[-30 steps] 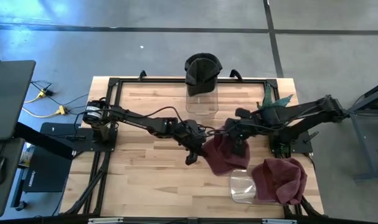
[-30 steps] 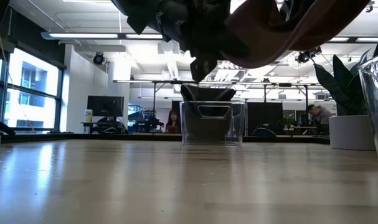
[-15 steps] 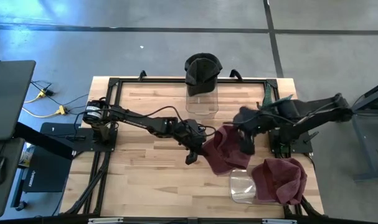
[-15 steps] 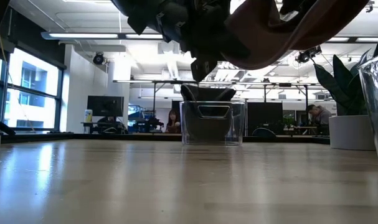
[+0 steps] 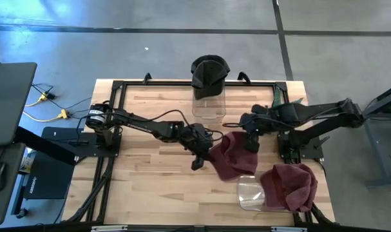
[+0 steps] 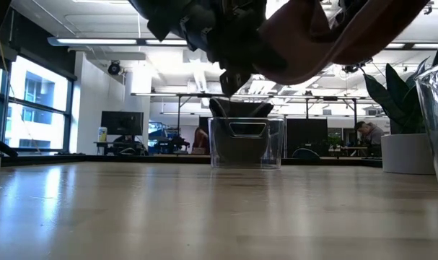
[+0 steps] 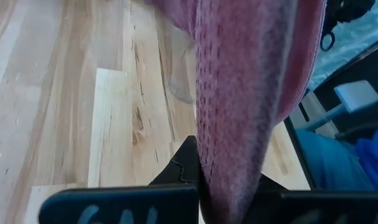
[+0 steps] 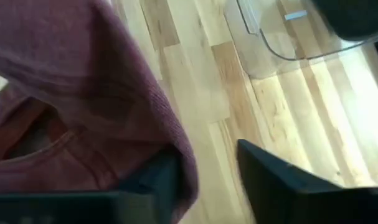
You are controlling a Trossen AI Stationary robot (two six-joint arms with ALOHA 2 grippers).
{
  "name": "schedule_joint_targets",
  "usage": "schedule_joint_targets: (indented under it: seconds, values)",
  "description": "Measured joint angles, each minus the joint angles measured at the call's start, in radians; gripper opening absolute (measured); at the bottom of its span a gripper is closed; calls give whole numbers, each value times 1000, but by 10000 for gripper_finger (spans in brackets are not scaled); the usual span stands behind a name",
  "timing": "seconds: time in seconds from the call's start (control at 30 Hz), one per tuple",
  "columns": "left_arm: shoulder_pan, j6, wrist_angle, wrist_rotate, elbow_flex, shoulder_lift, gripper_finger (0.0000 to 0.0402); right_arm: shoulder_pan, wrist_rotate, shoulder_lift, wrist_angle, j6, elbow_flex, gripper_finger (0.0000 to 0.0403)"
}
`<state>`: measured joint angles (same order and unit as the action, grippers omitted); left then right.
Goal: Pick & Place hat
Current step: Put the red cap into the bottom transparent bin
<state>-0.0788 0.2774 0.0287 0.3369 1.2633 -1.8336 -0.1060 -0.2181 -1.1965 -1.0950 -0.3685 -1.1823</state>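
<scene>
A maroon hat (image 5: 230,158) hangs above the middle of the table, and my left gripper (image 5: 205,156) is shut on its left side. In the low view the hat (image 6: 312,43) sags clear of the tabletop. My right gripper (image 5: 250,140) stands open at the hat's far right edge; in the right wrist view its fingers (image 8: 206,154) are spread, with the hat's rim beside one of them. A second maroon hat (image 5: 290,187) lies over a clear container (image 5: 248,193) at the near right. A black hat (image 5: 209,69) sits on a clear container (image 5: 209,104) at the far edge. My left gripper pinches a fold of the hat's knit cloth (image 7: 229,177) between its two fingers, coming from the table's left and slanting down. The hat is lifted clear of the table and sags beyond the fingers. My right gripper: whether one finger (image 8: 160,177) touches the hat's rim (image 8: 185,165), I cannot tell.
A black frame (image 5: 118,87) runs around the table's left and far sides. A green plant (image 5: 282,106) stands at the far right by the right arm's base. Bare wood (image 5: 150,180) lies at the near left.
My right gripper has drawn back from over the hat toward the table's far right. The hat stays up in my left gripper, and its right part sags a little differently.
</scene>
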Motion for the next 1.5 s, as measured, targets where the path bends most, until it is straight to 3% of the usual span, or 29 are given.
schedule_joint_targets:
  seconds: [0.17, 0.23, 0.4, 0.57, 0.9, 1.07, 1.2, 1.43, 1.5]
  values:
    - [0, -34, -52, 27, 0, 0, 1, 17, 46, 29, -14, -24, -1, 37]
    - [1, -42, -69, 28, 0, 0, 1, 16, 73, 48, -18, -36, -1, 12]
    - [1, -45, -72, 32, 1, 0, 1, 1, 57, 64, -21, -102, 0, 35]
    - [0, -46, -74, 43, 1, 0, 1, -15, 81, 64, 33, -34, 0, 52]
    - [-1, -47, -74, 42, 0, 0, 1, -29, 159, 44, 246, 386, 0, 196]
    - [-1, -46, -61, 45, 0, 0, 1, -41, 159, 1, 300, 568, 0, 216]
    - [-1, -45, -36, 65, 0, 0, 1, -39, 179, -37, 339, 659, 0, 172]
    - [-1, -45, -31, 68, 0, 0, 1, -3, 329, -54, 343, 684, 0, 26]
    - [-1, -41, -31, 67, 0, 0, 1, 4, 352, -54, 328, 665, 0, 11]
